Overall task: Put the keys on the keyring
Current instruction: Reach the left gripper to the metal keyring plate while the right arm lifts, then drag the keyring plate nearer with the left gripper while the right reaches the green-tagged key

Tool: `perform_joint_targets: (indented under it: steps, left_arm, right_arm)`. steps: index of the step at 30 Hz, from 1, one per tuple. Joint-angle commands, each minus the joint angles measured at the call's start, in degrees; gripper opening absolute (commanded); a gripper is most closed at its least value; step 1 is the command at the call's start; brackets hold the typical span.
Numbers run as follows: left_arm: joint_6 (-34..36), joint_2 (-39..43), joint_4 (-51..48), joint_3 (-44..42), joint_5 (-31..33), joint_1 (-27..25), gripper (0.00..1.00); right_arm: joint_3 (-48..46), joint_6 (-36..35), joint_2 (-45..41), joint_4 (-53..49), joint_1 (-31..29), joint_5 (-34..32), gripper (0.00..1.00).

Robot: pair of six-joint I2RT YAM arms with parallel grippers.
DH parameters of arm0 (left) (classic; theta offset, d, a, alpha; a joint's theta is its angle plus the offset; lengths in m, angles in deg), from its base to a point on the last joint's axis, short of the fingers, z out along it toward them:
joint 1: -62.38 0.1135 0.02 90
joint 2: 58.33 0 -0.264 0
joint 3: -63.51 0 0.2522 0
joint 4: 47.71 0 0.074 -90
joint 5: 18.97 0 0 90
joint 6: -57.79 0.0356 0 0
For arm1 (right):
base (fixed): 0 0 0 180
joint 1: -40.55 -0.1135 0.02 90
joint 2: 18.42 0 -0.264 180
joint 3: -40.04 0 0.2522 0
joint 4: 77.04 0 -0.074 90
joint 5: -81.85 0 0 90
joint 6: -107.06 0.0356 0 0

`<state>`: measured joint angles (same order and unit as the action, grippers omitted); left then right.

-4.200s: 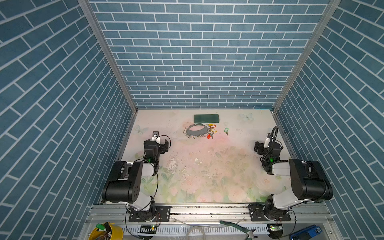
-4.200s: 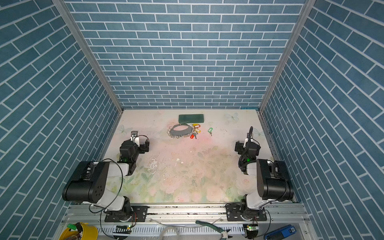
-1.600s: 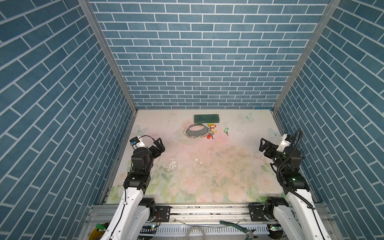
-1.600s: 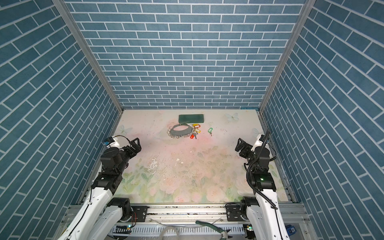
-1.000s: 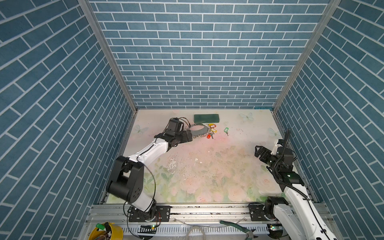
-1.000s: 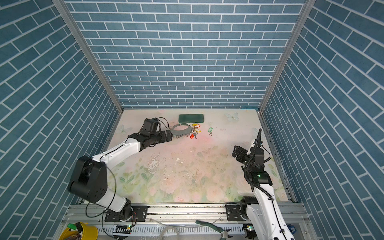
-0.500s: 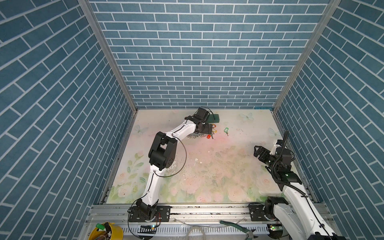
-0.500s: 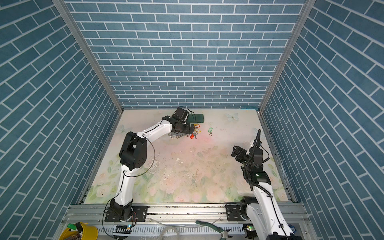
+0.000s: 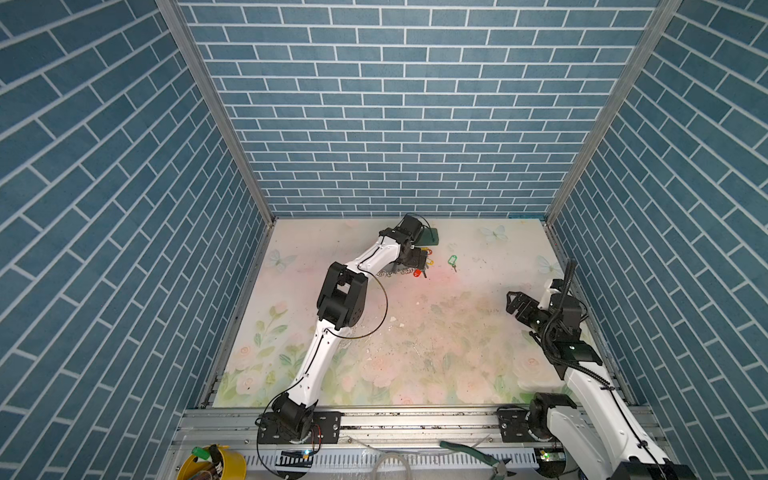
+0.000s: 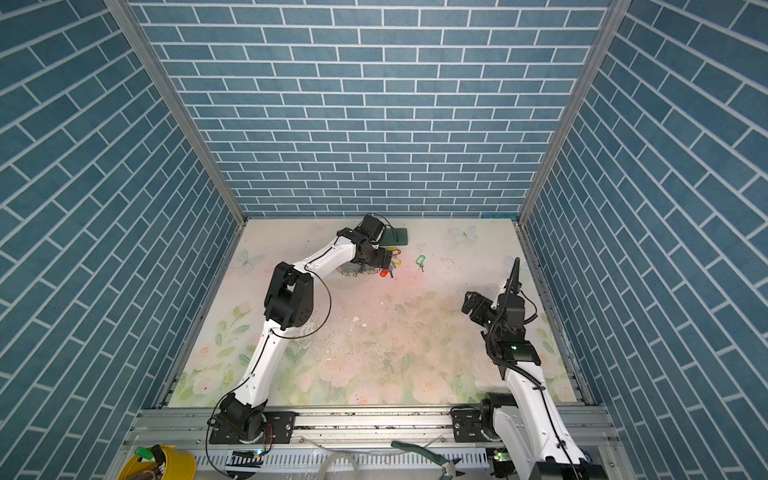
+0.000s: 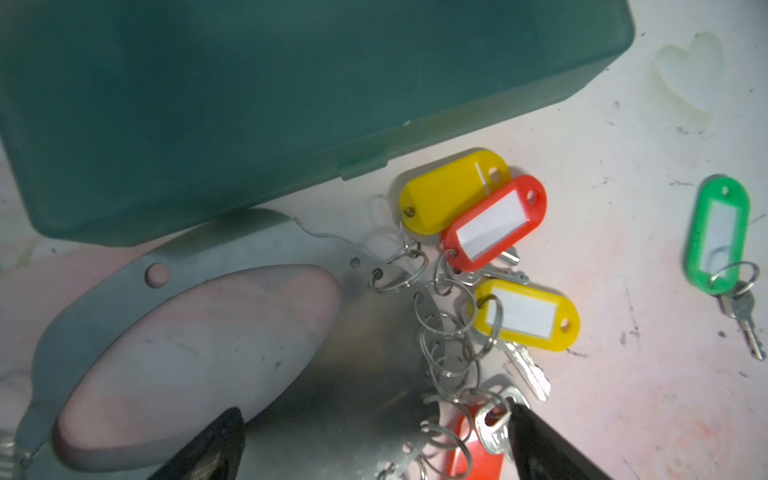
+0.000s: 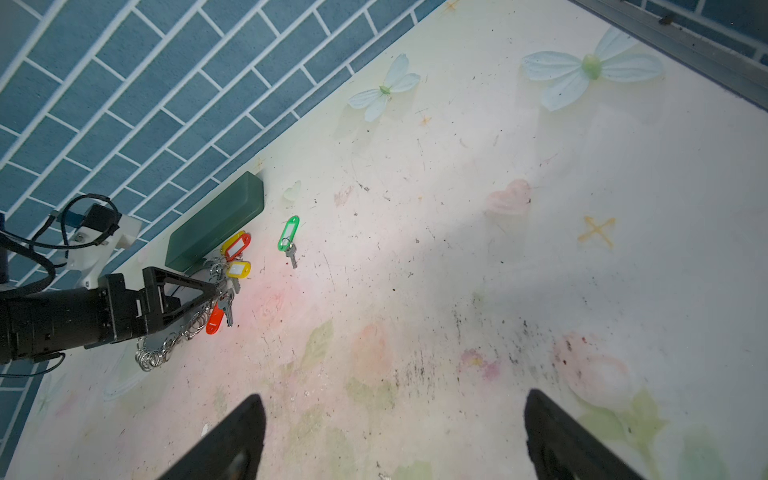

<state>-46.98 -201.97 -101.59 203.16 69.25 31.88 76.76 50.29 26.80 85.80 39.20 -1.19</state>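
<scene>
Five tagged keys (image 11: 523, 316) are counted: two yellow, two red and one green. Four are clustered at the keyring (image 11: 257, 245) beside one dark green box (image 11: 291, 83), while the green-tagged key (image 11: 717, 237) lies apart. The left gripper (image 11: 374, 419) is spread wide over the keyring, and the right gripper (image 12: 392, 409) is spread wide, empty, well apart.

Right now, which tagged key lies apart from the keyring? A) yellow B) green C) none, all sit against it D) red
B: the green-tagged key lies alone on the table, well clear of the keyring and touching none of its split rings.
</scene>
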Motion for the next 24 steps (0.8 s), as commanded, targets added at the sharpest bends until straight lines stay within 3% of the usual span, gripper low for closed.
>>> perform_joint_targets:
  steps: [1, 7, 14, 24]
  left_arm:
    - [1.3, -2.5, -2.4, 0.3, -2.0, 0.4, 1.00]
    - [1.3, -1.4, -2.2, -5.3, -3.9, 0.1, 1.00]
    - [-0.6, 12.0, 9.7, -29.8, -4.6, -0.6, 1.00]
    - [-7.1, 29.5, 22.8, -57.3, -3.3, -2.7, 1.00]
  right_arm:
    - [-0.7, 1.7, -0.7, 0.5, -0.1, 0.4, 0.96]
    - [-1.0, 1.7, -0.3, 1.2, -0.1, -0.7, 0.96]
    - [-0.2, 1.6, 1.0, 1.2, -0.1, -1.3, 0.96]
    - [1.5, 3.7, 1.4, -2.0, -0.1, 0.6, 0.96]
